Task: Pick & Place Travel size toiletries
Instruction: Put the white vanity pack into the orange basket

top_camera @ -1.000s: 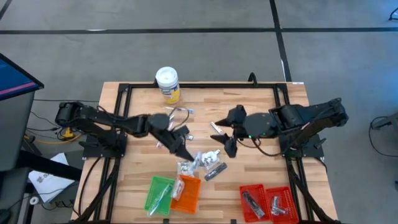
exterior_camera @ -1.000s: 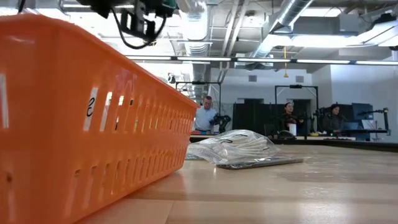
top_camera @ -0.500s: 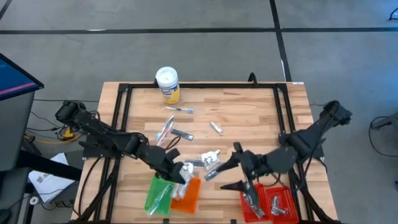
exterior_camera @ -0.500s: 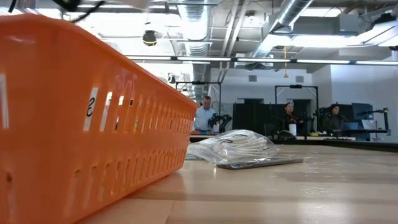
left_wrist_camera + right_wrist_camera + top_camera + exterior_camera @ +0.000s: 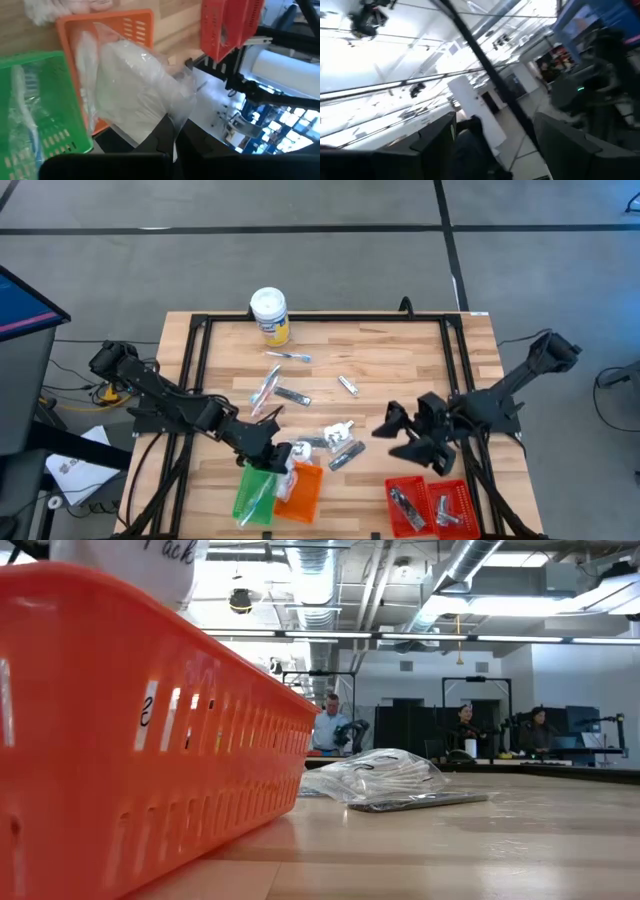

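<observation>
My left gripper (image 5: 275, 460) hangs over the orange tray (image 5: 305, 492) and the green tray (image 5: 255, 492) near the table's front edge, shut on a white packet in clear wrap (image 5: 130, 90). In the low view the packet (image 5: 130, 565) shows above the orange tray's rim (image 5: 150, 600). My right gripper (image 5: 397, 430) stands open, tipped upward, above the table between the loose toiletries and the red tray (image 5: 430, 502). More toiletries lie on the wood: crinkly packets (image 5: 335, 435), a dark tube (image 5: 347, 457), a pink stick (image 5: 265, 388) and a silvery piece (image 5: 347, 385). My left gripper pinches the packet's clear wrap at one end (image 5: 175, 117) between its two fingers. The fingers slant down from the table's left side. The packet reaches out beyond the fingertips, lifted clear above the orange tray (image 5: 145, 20).
A white-lidded tub with a yellow label (image 5: 269, 313) stands at the far edge. The green tray (image 5: 45, 100) holds clear-wrapped sticks, and the red tray holds dark and silvery pieces. A black frame (image 5: 320, 320) runs along the table's far edge and sides. People sit in the room behind (image 5: 330, 730).
My left gripper has carried the packet from the table's middle toward the near edge, over the trays, rolling its wrist. My right gripper, open throughout, has swung from the table's middle to above the red tray, then drawn back and tipped upward.
</observation>
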You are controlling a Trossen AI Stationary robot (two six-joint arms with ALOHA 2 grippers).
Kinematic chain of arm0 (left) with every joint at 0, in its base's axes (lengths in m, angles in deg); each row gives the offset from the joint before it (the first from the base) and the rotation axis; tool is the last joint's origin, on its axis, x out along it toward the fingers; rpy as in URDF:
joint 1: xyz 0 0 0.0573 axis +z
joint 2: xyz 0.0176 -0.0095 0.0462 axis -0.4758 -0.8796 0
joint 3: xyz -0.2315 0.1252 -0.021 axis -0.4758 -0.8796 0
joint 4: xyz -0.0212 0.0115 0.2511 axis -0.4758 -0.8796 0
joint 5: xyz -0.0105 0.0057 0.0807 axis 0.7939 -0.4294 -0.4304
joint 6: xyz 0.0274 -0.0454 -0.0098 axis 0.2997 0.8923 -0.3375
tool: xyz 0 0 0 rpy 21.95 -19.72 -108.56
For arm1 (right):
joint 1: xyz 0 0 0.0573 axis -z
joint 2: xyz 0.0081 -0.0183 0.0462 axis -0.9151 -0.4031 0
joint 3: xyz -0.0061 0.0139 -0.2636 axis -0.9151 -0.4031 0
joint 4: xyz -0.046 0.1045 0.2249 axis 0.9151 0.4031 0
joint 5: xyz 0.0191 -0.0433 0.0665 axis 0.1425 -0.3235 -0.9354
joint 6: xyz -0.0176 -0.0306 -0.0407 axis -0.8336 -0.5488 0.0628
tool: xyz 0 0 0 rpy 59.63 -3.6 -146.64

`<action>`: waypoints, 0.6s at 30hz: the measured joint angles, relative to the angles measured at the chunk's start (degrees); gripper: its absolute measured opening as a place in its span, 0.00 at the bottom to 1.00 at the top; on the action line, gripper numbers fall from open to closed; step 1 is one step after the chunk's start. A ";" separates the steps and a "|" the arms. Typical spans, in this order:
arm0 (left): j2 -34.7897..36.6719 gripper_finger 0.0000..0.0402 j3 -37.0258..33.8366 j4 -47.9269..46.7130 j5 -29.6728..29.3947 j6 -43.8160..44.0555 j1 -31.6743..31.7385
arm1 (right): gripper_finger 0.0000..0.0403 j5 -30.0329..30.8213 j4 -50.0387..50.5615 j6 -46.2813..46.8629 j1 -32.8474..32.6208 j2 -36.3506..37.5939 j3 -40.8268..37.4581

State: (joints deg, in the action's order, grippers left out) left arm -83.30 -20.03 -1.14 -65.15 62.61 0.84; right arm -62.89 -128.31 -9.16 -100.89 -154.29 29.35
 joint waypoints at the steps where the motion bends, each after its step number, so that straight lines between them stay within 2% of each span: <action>1: -0.02 0.00 0.00 1.36 0.01 -1.42 0.00 | 0.65 -0.12 -0.75 0.00 -0.20 -0.20 0.00; 6: -0.04 0.00 0.02 10.42 0.79 -5.94 0.00 | 0.65 0.27 -1.32 -0.02 -0.88 -0.18 0.04; 9: -1.46 0.00 0.12 12.11 3.53 -8.02 0.66 | 0.65 0.12 -1.36 -0.02 -0.89 -0.18 0.07; 14: -7.38 0.00 0.09 12.97 9.91 -8.76 1.03 | 0.65 0.14 -1.34 -0.02 -0.79 -0.18 0.07; 18: -12.71 0.00 0.00 17.76 13.53 -10.12 0.96 | 0.65 0.12 -1.31 -0.04 -0.88 -0.18 0.07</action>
State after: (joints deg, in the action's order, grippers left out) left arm -96.01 -20.03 16.62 -51.62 52.49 1.80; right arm -62.77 -129.62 -9.21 -101.78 -154.47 29.41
